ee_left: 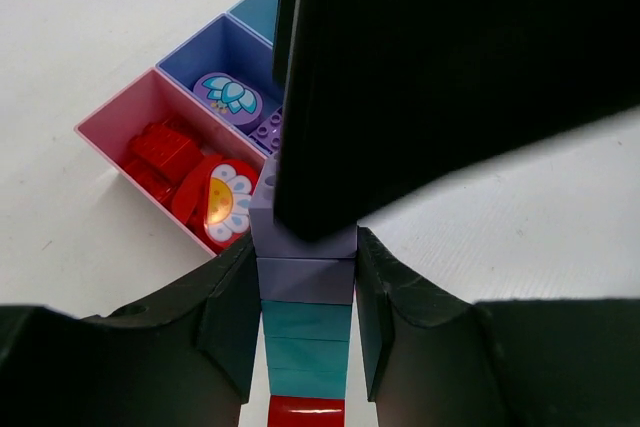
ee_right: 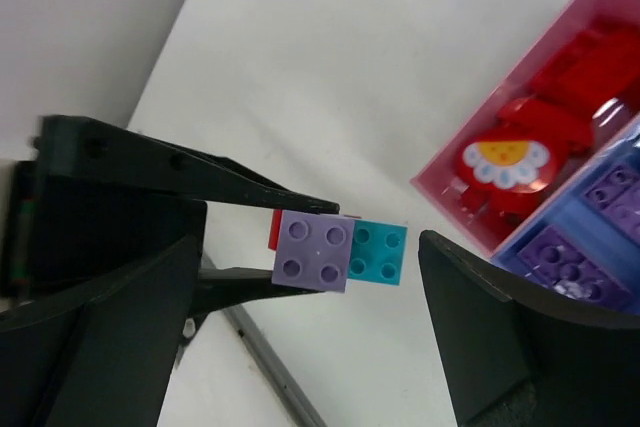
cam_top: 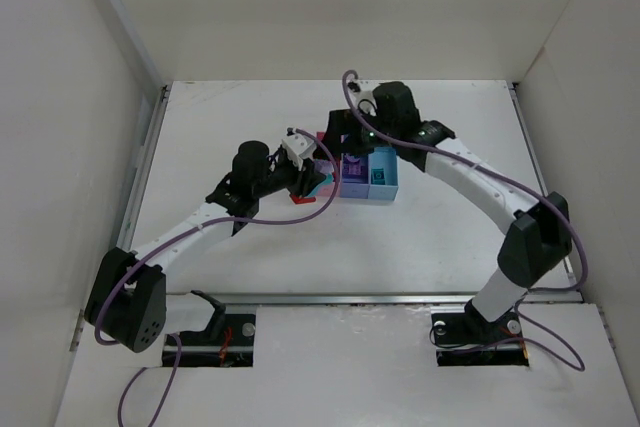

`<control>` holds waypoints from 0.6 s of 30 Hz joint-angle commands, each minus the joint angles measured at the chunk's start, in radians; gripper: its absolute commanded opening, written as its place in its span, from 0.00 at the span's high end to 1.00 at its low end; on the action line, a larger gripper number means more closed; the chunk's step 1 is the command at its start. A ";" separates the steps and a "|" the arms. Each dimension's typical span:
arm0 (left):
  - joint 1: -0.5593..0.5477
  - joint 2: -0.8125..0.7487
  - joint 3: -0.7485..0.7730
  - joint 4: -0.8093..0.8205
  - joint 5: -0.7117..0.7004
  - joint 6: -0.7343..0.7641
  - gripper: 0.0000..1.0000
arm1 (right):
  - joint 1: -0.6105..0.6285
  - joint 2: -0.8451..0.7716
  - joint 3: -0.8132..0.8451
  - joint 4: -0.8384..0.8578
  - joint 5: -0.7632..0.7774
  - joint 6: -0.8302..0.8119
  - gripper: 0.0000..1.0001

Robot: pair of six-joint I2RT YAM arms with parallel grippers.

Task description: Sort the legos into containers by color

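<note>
Beside the pink container (ee_left: 118,112), my left fingers (ee_left: 232,317) clamp a lavender-teal-red clump (ee_left: 305,292); my right fingers (ee_right: 490,327) gape around it, and next should pinch the lavender brick (ee_right: 312,250) off.

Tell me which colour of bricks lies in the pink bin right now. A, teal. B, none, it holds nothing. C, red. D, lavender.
C: the pink bin holds only red bricks, one of them round with a daisy print; the left wrist view shows this plainly.
</note>
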 commanded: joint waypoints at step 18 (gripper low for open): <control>0.005 -0.020 0.015 0.044 0.003 0.014 1.00 | 0.040 0.120 0.082 -0.009 -0.264 -0.044 0.47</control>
